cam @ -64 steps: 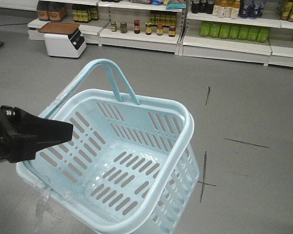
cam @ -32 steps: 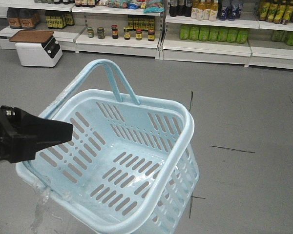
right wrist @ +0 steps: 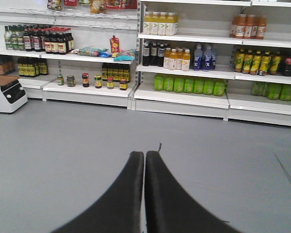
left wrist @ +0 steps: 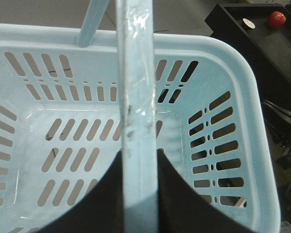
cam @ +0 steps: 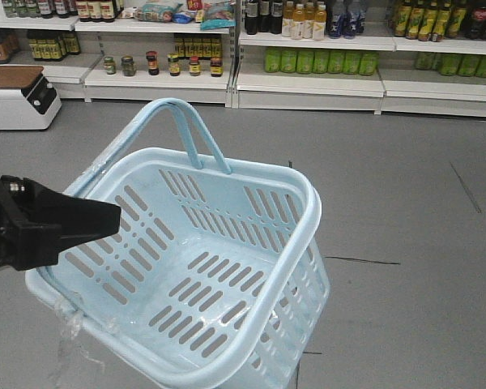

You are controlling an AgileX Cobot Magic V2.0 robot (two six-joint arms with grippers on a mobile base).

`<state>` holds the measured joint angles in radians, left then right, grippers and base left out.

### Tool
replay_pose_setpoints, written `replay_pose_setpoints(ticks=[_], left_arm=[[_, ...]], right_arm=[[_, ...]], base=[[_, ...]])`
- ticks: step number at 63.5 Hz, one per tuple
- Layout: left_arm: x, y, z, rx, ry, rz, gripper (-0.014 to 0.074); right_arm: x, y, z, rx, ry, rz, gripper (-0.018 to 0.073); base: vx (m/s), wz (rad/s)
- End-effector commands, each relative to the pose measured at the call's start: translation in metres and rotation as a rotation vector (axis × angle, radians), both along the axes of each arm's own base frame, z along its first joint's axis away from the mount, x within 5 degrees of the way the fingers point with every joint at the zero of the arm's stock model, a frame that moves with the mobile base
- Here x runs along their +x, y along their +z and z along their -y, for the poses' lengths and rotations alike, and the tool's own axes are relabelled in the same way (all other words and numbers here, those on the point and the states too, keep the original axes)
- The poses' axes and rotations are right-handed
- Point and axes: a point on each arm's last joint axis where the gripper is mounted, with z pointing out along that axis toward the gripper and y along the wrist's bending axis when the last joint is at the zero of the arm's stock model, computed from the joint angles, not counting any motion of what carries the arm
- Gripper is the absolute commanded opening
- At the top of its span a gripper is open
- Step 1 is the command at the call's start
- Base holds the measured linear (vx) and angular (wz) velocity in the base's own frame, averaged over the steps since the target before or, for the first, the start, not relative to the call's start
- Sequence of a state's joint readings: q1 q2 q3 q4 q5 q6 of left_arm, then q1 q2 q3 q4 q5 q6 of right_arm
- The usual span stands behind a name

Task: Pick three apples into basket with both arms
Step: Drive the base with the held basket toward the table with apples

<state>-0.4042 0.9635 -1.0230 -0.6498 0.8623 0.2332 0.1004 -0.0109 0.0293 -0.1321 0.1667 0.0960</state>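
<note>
The pale blue basket (cam: 227, 267) hangs tilted above the grey floor and is empty. My left gripper (left wrist: 138, 153) is shut on one of its hoop handles (left wrist: 135, 97), which runs straight up between the black jaws. In the front view the left gripper (cam: 105, 217) shows as a black wedge at the basket's left rim, and the other handle (cam: 190, 130) stands up behind. My right gripper (right wrist: 144, 154) is shut with nothing in it, pointing over bare floor towards the shelves. A red apple is in view beside the basket.
Store shelves (cam: 308, 73) with bottles and jars line the far side. A white box (cam: 16, 97) with a brown top stands on the floor at far left. A black platform (left wrist: 262, 43) with a small red apple lies beside the basket.
The shelves and the white box have slid left in the front view, so the whole robot has turned right. The basket and left gripper keep their place in the picture.
</note>
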Motion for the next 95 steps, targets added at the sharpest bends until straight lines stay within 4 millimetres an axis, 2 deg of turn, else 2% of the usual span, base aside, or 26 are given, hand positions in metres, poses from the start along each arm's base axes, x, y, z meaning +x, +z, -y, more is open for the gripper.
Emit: replay_pose_setpoints(ticks=[1, 95], left_arm=[[-0.0017, 0.0197, 0.0004, -0.101, 0.031, 0.071, -0.0008], [-0.0017, 0.0197, 0.0004, -0.101, 0.031, 0.071, -0.0008]], right_arm=[[0.0001, 0.0029, -0.0004, -0.011, 0.002, 0.072, -0.0001], [0.0001, 0.0029, -0.0004, -0.011, 0.002, 0.072, -0.0001]], base=[[0.19, -0.22], [0.14, -0.47]])
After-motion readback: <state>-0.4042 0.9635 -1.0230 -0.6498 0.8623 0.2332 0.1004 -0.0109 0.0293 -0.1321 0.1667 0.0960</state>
